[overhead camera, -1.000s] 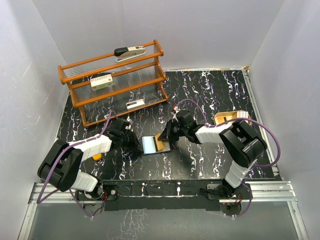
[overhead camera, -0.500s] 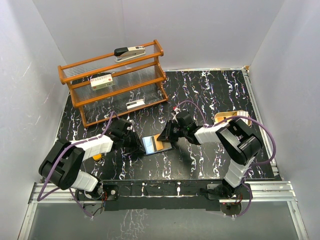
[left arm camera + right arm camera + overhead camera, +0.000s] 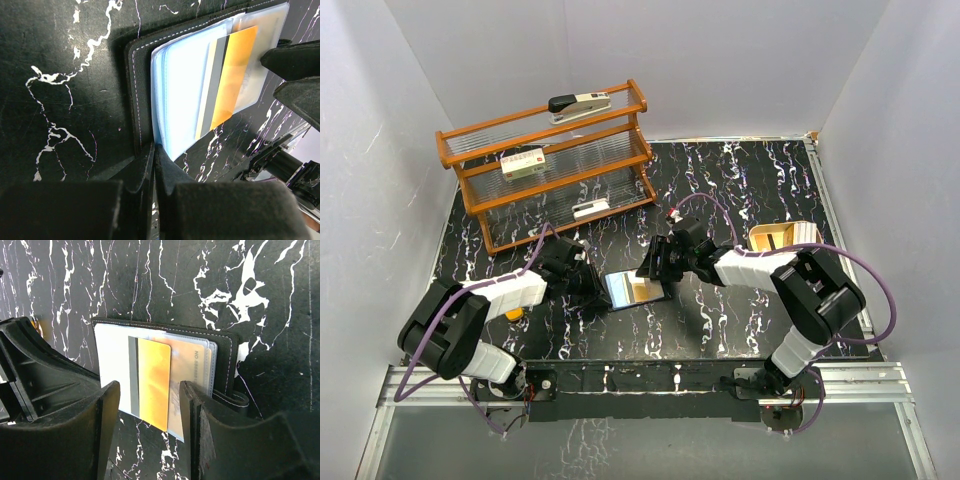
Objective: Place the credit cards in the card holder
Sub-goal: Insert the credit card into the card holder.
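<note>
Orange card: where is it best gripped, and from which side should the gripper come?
Probably grip the orange card at the short end at the holder's front edge, coming from that side. It lies flat on the card holder's sleeves; only that end reaches their open edge. The left gripper pinches a holder corner.

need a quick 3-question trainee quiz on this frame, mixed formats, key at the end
1. True or false: the right gripper is clamped shut on the orange card.
2. What does the left gripper pinch? A) the orange card B) the edge of the card holder C) nothing
3. Fill in: the stapler lies on the ___ tier of the wooden rack.
Key: 1 false, its jaws stand open on either side of the card. 2 B. 3 top.
</note>
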You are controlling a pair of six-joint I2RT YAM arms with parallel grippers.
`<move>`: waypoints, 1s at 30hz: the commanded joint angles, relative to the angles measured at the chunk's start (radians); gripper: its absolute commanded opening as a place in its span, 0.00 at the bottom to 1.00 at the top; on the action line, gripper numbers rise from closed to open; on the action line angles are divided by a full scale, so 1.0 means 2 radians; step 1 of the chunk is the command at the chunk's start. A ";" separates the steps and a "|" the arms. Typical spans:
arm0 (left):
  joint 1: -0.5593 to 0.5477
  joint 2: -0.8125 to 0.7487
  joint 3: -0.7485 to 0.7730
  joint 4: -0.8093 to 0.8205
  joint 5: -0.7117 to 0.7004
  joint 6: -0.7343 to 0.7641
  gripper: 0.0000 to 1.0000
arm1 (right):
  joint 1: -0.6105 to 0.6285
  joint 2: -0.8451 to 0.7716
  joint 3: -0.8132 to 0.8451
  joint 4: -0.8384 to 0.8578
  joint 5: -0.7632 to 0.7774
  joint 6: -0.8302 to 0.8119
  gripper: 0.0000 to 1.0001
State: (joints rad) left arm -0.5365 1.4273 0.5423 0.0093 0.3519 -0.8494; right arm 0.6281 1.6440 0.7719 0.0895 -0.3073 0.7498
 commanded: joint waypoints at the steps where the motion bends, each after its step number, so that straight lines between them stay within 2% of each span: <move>1: -0.014 0.009 -0.012 -0.025 0.006 0.002 0.00 | 0.001 -0.008 0.010 -0.026 0.018 -0.016 0.50; 22: -0.015 0.018 0.009 -0.030 0.004 0.005 0.00 | 0.035 0.035 0.030 -0.001 0.004 0.008 0.50; 30: -0.016 0.020 0.010 -0.026 0.005 0.008 0.00 | 0.036 0.045 0.014 0.072 -0.047 0.025 0.51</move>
State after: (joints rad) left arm -0.5400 1.4384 0.5598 -0.0116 0.3485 -0.8455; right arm 0.6937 1.7100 0.8093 0.1329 -0.3447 0.7826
